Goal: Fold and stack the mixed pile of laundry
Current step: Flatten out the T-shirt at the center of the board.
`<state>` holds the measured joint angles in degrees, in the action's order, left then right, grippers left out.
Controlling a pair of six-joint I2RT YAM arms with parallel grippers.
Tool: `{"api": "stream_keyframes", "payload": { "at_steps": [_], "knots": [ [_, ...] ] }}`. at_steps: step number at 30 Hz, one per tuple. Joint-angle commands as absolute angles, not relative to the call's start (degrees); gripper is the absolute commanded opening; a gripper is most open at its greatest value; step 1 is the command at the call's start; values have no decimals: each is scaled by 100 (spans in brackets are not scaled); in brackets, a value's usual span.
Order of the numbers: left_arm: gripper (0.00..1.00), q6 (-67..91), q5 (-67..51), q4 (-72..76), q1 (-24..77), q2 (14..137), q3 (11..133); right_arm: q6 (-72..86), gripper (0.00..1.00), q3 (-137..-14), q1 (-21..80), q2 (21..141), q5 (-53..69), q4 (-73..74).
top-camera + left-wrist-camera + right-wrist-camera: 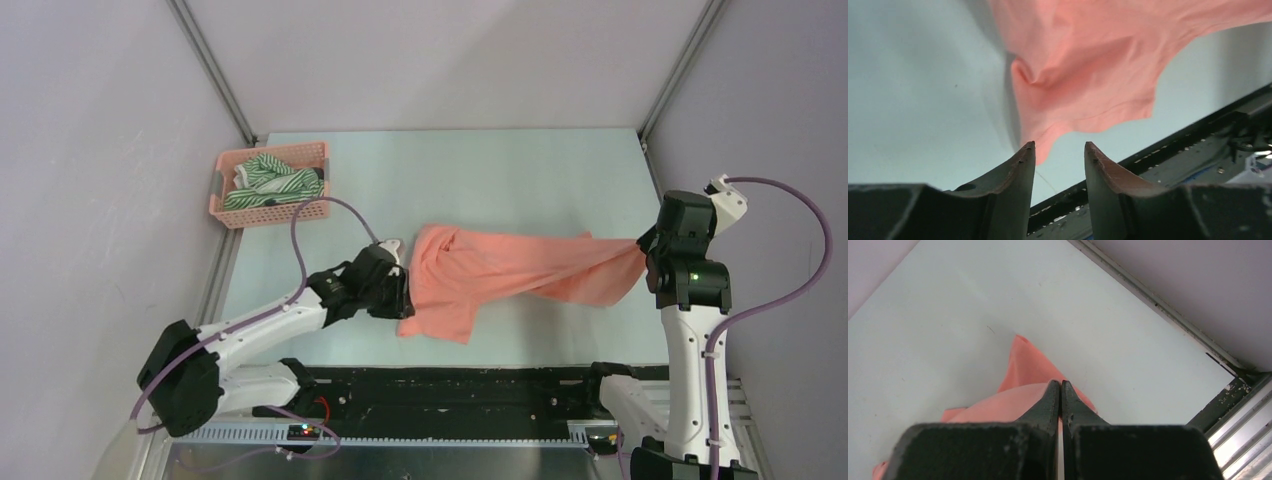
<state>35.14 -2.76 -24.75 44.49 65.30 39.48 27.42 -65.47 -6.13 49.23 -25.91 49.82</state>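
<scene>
A: Left arm [265, 325]: white links, black joint housings, big rounded black shoulder [185, 385].
B: Right arm [688, 370]: same build. Small green light [693, 277] on its upper black joint.
A: Cables?
B: One purple cable [297, 240] on the left arm. The right cable [826, 250], also purple, plugs into a white block [728, 197] at the wrist.
A: Left claw [1058, 150]: two dark curved fingers [1015, 185], brownish worn edges, pointed tips.
B: Right claw [1061, 386]: black, tapered to thin tips; blocky base below, speckled with pale scuffs.
</scene>
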Motion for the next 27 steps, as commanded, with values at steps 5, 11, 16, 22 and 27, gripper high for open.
{"api": "stream_keyframes", "payload": {
  "at_steps": [5, 11, 16, 22, 27],
  "knots": [
    [43, 4288, 127, -2161, 4412, 6920, 3481, 2855, 0, -6489, -642, 4741, -2565, 4798],
    [38, 4589, -83, -1710, 4435, 7176, 3165, 2864, 0, -6491, -642, 4704, -2587, 4800],
    [35, 4825, -148, -1455, 4588, 7305, 2969, 2898, 0, -6482, -642, 4729, -2575, 4822],
    [4, 4904, -64, -1403, 4745, 7358, 3018, 2883, 0, -6421, -642, 4713, -2377, 4695],
    [0, 4262, 527, -2165, 4040, 6398, 3933, 2520, 0, -6618, -642, 4584, -1927, 3788]
  ]
}}
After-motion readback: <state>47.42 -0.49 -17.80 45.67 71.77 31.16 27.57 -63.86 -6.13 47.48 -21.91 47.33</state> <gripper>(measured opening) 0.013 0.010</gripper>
